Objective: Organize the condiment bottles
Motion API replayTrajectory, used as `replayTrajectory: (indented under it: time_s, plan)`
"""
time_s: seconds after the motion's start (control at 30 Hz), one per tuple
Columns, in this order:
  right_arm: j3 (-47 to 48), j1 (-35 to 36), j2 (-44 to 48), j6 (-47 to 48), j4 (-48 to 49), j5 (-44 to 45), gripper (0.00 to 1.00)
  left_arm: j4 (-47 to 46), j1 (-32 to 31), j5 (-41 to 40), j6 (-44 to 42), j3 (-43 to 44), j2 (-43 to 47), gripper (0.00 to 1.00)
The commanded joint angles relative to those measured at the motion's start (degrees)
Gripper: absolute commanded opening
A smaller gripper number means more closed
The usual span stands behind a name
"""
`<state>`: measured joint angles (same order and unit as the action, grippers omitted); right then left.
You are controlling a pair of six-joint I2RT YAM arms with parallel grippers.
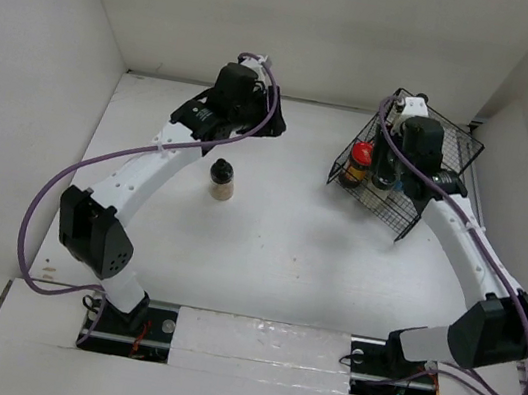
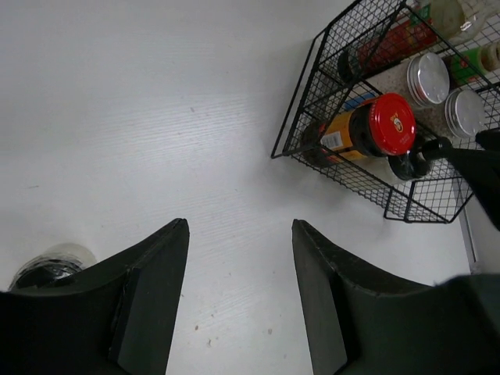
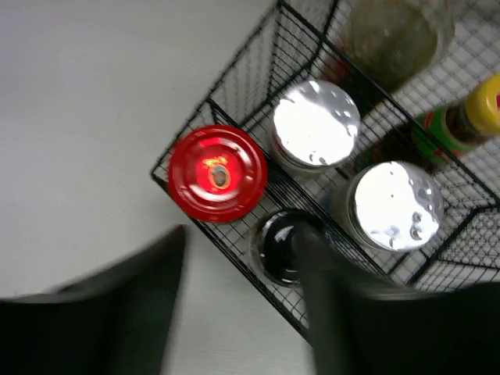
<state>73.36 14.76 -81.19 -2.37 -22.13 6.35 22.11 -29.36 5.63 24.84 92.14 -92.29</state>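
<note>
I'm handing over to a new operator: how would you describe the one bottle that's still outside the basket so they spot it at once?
Start from the white table; the wire basket with the other bottles sits at its far right. The stray is the black-capped shaker, standing upright and alone on the bare left-centre, just in front of the left gripper. Its pale contents and dark cap mark it out; nothing stands beside it.

Both arms have white link segments and black joint housings. A purple cable runs along the left arm [image 1: 135, 181] and another along the right arm [image 1: 468, 252]. The fingers [image 2: 148, 297] of the left gripper are dark, flat and wedge-shaped.
</note>
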Motion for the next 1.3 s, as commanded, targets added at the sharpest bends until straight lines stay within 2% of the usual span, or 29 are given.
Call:
replayTrajectory:
  time_s: [0.0,0.03,0.07,0.13,0.17,0.23,0.27,0.33,0.37,0.43,0.53,0.8,0.93,1.17,1.2,1.27]
  plan:
    - [1.6,4.8,4.7,-0.2,3.1,-1.0,0.42,0.3,0.6,-4.4,-2.1,5.0,4.5,0.51]
    - [0.8,6.1,4.7,-0.2,4.2,-2.6,0.25,1.2,0.6,-5.7,-2.1,5.6,4.5,0.51]
    - [-0.1,8.7,4.7,-0.2,6.6,-6.4,0.14,1.9,0.6,-8.6,-2.8,6.8,5.2,0.51]
    - [-1.6,12.1,2.4,-0.2,9.0,-9.8,0.00,2.7,1.3,-12.0,-2.8,8.2,5.2,0.51]
    - [-1.6,14.0,1.1,-0.2,9.8,-11.7,0.00,3.2,2.7,-13.7,-2.3,10.0,5.7,0.51]
    - [-0.9,20.1,-1.8,0.3,11.5,-12.3,0.06,4.1,5.1,-13.7,0.6,11.1,5.7,0.51]
    - [0.9,22.0,-4.7,2.1,12.1,-12.8,0.26,4.1,6.7,-12.0,2.0,11.1,6.4,0.53]
    - [3.6,26.6,-7.9,3.9,13.4,-13.8,0.50,4.1,11.8,-6.5,6.2,11.1,6.9,0.56]
    - [6.1,27.9,-11.3,5.3,14.0,-14.4,0.66,3.5,13.4,-5.2,7.5,11.7,6.9,0.56]
    - [8.3,30.1,-15.2,6.1,16.1,-15.7,0.76,2.9,17.4,-2.1,9.6,12.4,6.9,0.58]
    - [14.8,31.5,-22.9,6.8,16.6,-15.1,0.81,2.9,17.9,-4.2,9.7,13.7,7.6,0.58]
    - [25.4,32.5,-33.4,6.8,16.6,-15.1,0.82,2.8,17.9,-6.1,6.3,6.9,11.9,0.58]
    - [28.0,32.5,-36.7,6.8,16.1,-15.1,0.76,2.8,17.9,-6.1,5.1,6.9,11.2,0.59]
    - [33.7,34.3,-41.9,6.8,16.1,-13.6,0.59,2.8,17.9,-6.6,5.1,7.4,10.1,0.59]
    - [34.4,34.8,-42.8,6.8,16.1,-13.6,0.50,2.8,17.9,-6.6,5.1,7.4,9.5,0.59]
    - [34.9,34.8,-44.0,6.2,16.1,-13.6,0.42,2.8,17.9,-6.6,4.6,7.4,9.5,0.59]
